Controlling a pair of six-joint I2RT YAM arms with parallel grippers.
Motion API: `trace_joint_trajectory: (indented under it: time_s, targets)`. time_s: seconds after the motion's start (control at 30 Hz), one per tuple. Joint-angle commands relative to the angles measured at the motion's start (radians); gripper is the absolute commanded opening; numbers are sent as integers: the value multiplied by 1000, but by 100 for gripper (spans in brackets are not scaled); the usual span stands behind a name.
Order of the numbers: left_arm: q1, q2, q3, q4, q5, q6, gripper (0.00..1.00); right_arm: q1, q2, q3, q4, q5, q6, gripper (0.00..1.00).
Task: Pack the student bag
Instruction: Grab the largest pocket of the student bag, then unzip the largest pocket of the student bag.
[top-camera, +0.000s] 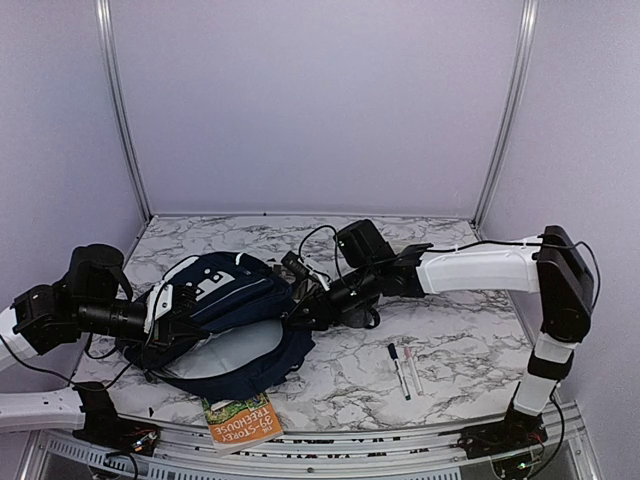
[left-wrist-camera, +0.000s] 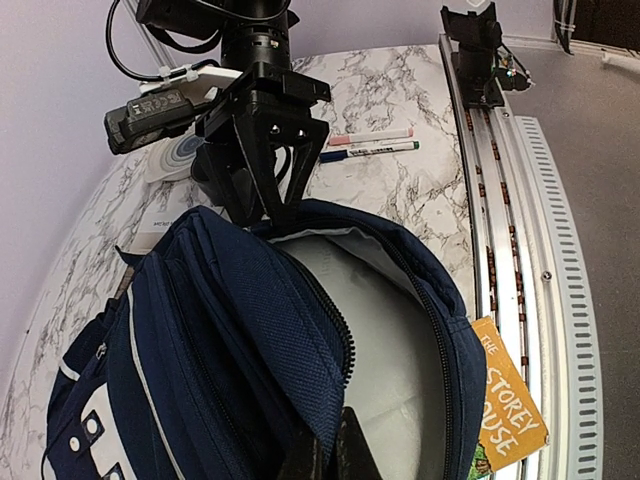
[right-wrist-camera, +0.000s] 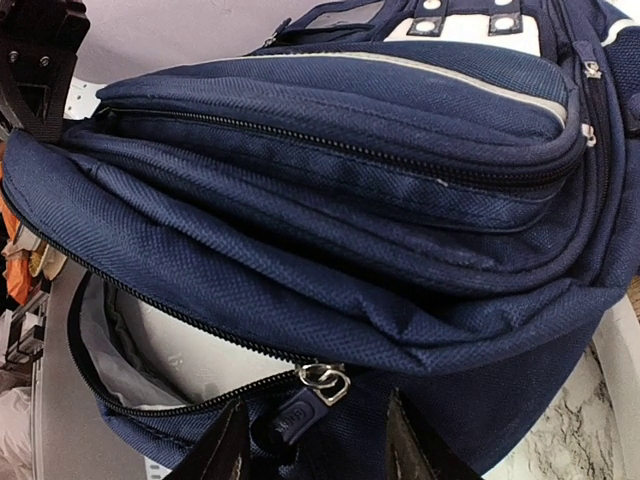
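Navy-blue fabric student bag (top-camera: 235, 300) with white stripes and grey lining lies on the marble worktop (top-camera: 470, 335), left of centre. Its long axis runs left-right between the 2 arms, and its mouth gapes toward the near edge.

Left pincer (left-wrist-camera: 335, 450) is clamped narrow on rim fabric at the bag's left end.

Right pincer (right-wrist-camera: 315, 410) is at the opposite end. Its jaws are parted, straddling the rim with the metal zip pull (right-wrist-camera: 322, 380) between them, not pinching.

2 marker pens (top-camera: 403, 372) lie right of the bag, apart from it.

Judgement: the right arm is nearer the pens, while the left props the mouth open.
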Motion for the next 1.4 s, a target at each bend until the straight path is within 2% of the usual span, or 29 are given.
trace_joint_trajectory:
  time_s: [0.0, 0.23, 0.5, 0.73, 0.9, 1.0, 1.17, 1.37]
  targets:
    - [-3, -11, -5, 48, 10, 12, 0, 19, 41, 46, 0, 17, 15, 42]
    - [-3, -13, -6, 60, 9, 12, 0, 19, 41, 27, 69, 20, 43, 14]
    - [-3, -28, -17, 60, -14, 14, 0, 17, 39, 30, 76, -13, 55, 0]
    - [-3, -23, -21, 60, -30, 16, 0, 22, 3, 72, 44, -6, 79, 0]
    - [-3, -17, -26, 52, -40, 23, 0, 1, -47, 109, -34, 191, 61, 0]
    - [-3, -20, -26, 39, -36, 34, 0, -43, -48, 117, -117, 254, 41, 0]
    - [-3, -32, -19, 20, -6, 44, 0, -146, -20, 111, -161, 260, 25, 0]
    - [-3, -60, -23, 20, -11, 18, 0, -149, 27, 141, -155, 203, 17, 0]
